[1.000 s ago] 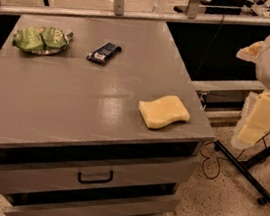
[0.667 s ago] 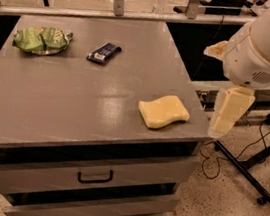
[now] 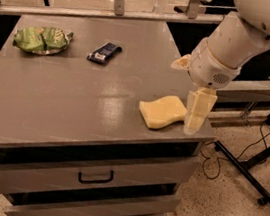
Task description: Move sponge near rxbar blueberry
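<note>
Your gripper (image 3: 197,117) hangs straight down from the bulky white arm (image 3: 235,44), which reaches in from the upper right and bends at the wrist over the near right corner of the grey table (image 3: 64,104). The claw is spread wide. The sponge (image 3: 163,112) lies flat just beside the claw, on its left as you view it, too close to judge contact. Well away from the claw, farther back and left, lies the rxbar blueberry (image 3: 104,53), with a green snack bag (image 3: 41,39) farther left still.
</note>
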`<move>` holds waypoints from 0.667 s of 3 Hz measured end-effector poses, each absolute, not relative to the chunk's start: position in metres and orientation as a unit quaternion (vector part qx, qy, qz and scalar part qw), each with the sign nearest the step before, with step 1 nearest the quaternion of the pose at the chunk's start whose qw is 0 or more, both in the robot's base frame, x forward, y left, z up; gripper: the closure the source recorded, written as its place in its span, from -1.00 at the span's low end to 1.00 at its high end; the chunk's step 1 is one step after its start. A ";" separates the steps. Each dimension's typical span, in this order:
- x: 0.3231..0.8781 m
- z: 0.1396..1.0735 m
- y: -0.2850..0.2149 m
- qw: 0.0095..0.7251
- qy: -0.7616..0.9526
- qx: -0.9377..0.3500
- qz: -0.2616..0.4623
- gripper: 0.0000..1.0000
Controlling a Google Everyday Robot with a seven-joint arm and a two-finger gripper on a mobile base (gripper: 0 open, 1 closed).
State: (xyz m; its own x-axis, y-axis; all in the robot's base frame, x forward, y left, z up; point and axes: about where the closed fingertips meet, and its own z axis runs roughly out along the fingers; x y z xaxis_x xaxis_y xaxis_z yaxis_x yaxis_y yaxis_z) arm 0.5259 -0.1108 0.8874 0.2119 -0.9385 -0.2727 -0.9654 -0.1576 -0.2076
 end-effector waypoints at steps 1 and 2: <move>0.536 0.864 -0.098 0.157 0.617 -0.768 0.073 -0.66; 0.543 0.847 -0.094 0.149 0.617 -0.767 0.094 -0.21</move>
State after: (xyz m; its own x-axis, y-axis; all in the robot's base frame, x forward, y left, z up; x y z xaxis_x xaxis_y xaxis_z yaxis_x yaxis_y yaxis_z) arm 0.5432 -0.0937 0.8465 0.2211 -0.9187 -0.3273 -0.9745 -0.1946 -0.1121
